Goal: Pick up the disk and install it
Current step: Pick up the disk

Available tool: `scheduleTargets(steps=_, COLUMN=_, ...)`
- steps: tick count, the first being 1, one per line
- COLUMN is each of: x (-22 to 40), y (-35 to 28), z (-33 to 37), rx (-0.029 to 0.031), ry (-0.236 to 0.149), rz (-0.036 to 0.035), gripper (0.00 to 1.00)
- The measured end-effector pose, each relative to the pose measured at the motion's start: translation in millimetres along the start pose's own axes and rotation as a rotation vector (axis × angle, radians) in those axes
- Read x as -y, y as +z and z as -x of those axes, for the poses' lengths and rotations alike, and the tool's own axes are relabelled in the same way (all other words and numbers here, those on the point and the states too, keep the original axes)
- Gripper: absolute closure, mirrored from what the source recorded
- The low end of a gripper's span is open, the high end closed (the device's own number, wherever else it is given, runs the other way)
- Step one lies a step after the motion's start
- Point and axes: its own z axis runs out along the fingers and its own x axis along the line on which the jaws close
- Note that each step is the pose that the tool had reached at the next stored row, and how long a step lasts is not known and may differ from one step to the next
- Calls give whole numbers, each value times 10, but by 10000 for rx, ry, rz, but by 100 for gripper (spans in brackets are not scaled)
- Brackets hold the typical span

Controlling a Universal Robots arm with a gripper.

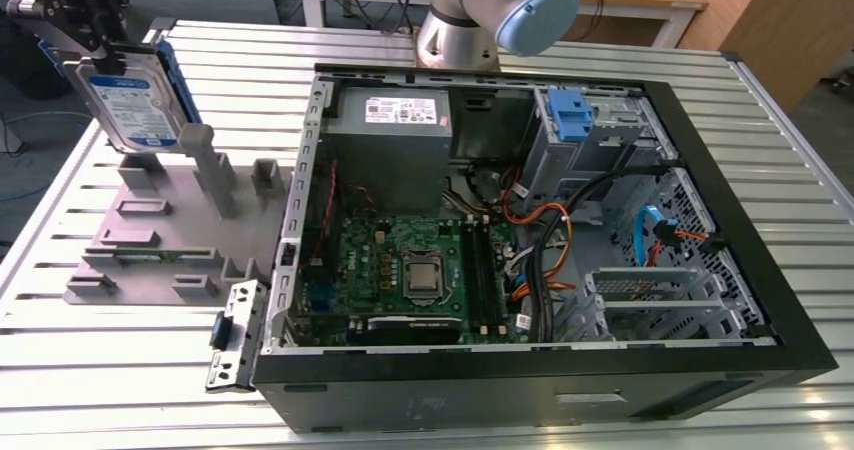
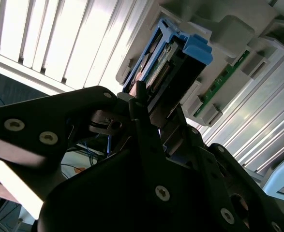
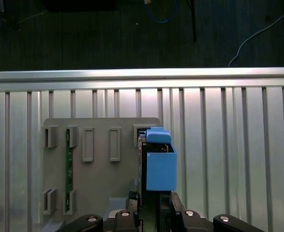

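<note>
End effector (image 1: 91, 55) was clamped on the disk (image 1: 130, 105), held upright over grey rack (image 1: 147, 230) on worktop (image 1: 80, 370), at exterior view's left of 1 open PC case (image 1: 747, 255).

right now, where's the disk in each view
Exterior view: the disk is high on the exterior view's left, clamped in the gripper above the grey holder plate.
Second wrist view: the disk sticks out beyond the fingers, with the plate behind it.
First wrist view: the disk is edge-on over the plate.
Shared landmark: the grey holder plate.
</note>
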Motion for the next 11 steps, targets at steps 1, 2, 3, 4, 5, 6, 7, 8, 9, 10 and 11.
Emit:
scheduleTargets(steps=1, x=0, y=0, z=0, rx=0, ry=0, rz=0, gripper=65)
scheduleTargets(steps=2, x=0, y=-1, z=0, rx=0, ry=0, rz=0, gripper=65)
scheduleTargets(steps=3, x=0, y=-1, z=0, rx=0, ry=0, rz=1, gripper=65)
scheduleTargets(steps=4, x=0, y=-1, z=0, rx=0, ry=0, rz=1, gripper=65)
scheduleTargets(steps=5, x=0, y=-3, z=0, rx=0, ry=0, rz=0, gripper=65)
scheduleTargets(steps=6, x=-1, y=-8, z=0, rx=-2, ry=0, rz=4, gripper=65)
scheduleTargets(steps=7, x=0, y=-13, z=0, rx=-2, ry=0, rz=3, gripper=65)
scheduleTargets(steps=8, x=0, y=-18, z=0, rx=-1, ry=0, rz=1, gripper=65)
scheduleTargets(steps=9, x=-1, y=-26, z=1, rx=-1, ry=0, rz=1, gripper=65)
scheduleTargets(steps=10, x=-1, y=-36, z=1, rx=-1, ry=0, rz=2, gripper=65)
scheduleTargets(steps=11, x=-1, y=-47, z=2, rx=0, ry=0, rz=1, gripper=65)
